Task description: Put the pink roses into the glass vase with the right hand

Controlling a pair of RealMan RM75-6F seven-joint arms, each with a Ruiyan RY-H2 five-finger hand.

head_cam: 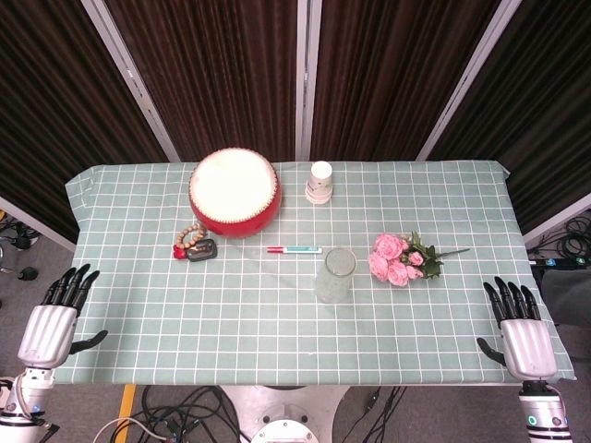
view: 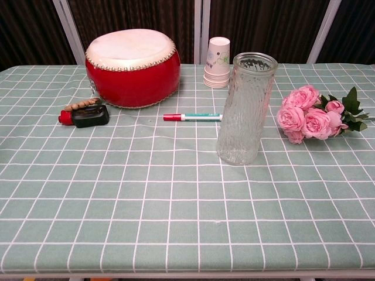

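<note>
Glass, ribbed and clear, the vase (view: 246, 108) stands upright near the table (view: 117, 205) middle with nothing inside it that we can see. From the head view alone we see both hands: the left robot hand (head_cam: 55, 318) and right robot hand (head_cam: 517, 325) sit at the near corners, fingers spread, holding nothing. Our chest view shows neither. We find the pink roses (view: 310, 114) lying on the cloth just to the vase's right, apart from it. Behind stand stacked paper cups (view: 218, 61), a red drum (view: 132, 67) and a marker (view: 192, 117).
</note>
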